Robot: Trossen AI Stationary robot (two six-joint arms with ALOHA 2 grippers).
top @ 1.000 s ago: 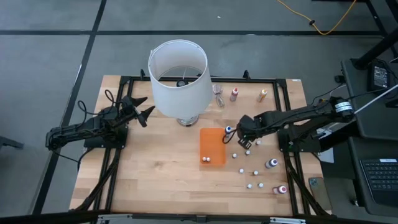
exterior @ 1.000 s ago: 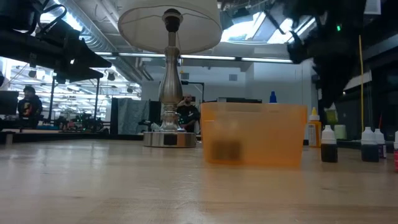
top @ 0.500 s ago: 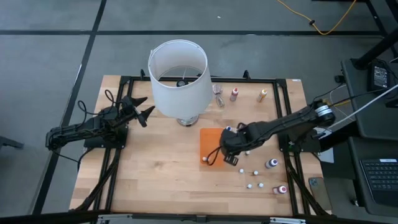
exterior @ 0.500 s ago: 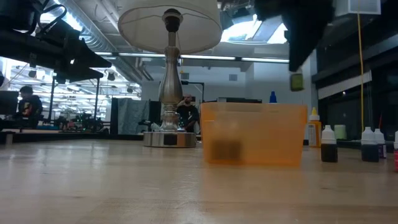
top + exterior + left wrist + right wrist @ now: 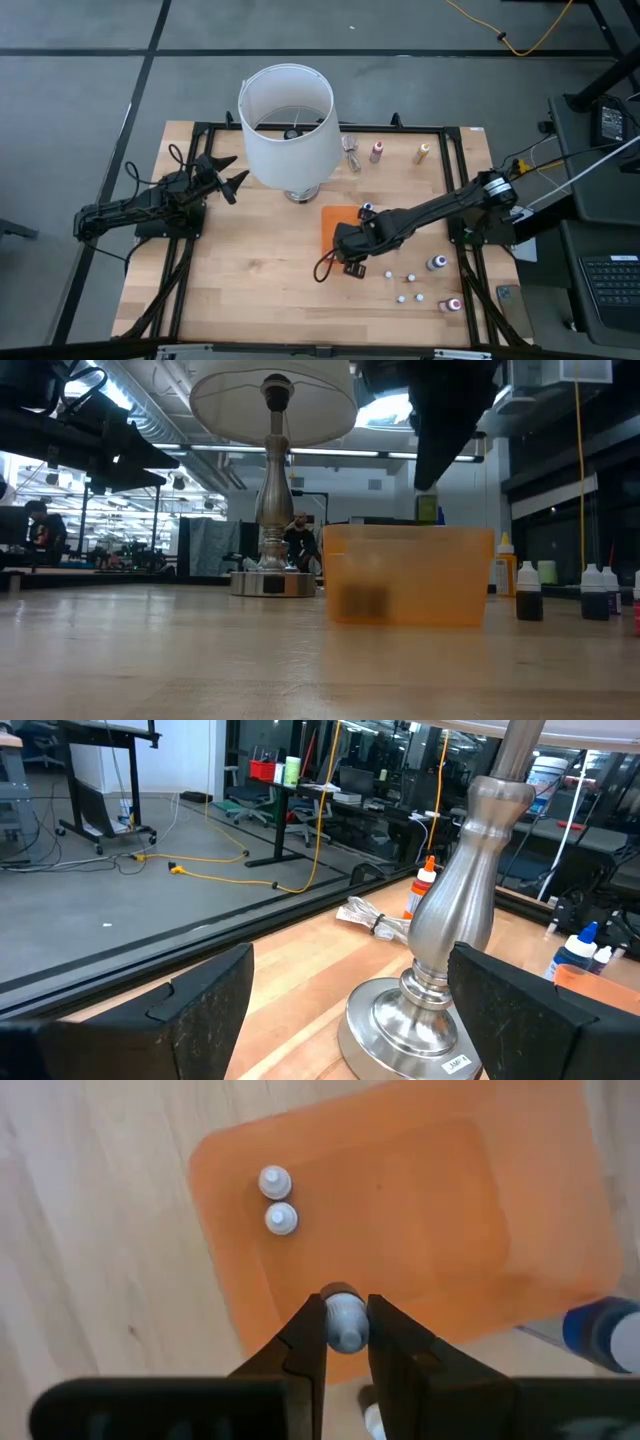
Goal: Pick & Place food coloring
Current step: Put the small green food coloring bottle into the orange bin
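Change: the right gripper (image 5: pixel 346 1323) is now hanging over the orange tray (image 5: pixel 333 222)'s near edge, having come in from the loose bottles at its 3 o'clock.
Right jaws: clamping a white-capped bottle (image 5: pixel 344 1312) above the tray rim.
Left gripper (image 5: pixel 228 178): waiting at the lamp (image 5: pixel 288 125)'s 9 o'clock, jaws standing apart.
Count: two bottles (image 5: pixel 277 1200) are lying in the tray; four small ones are showing loose on the worktop (image 5: pixel 250 270) at the tray's 4 o'clock.
Views: only the right wrist view is showing the grip; the low view shows a held greenish bottle (image 5: pixel 427 510).
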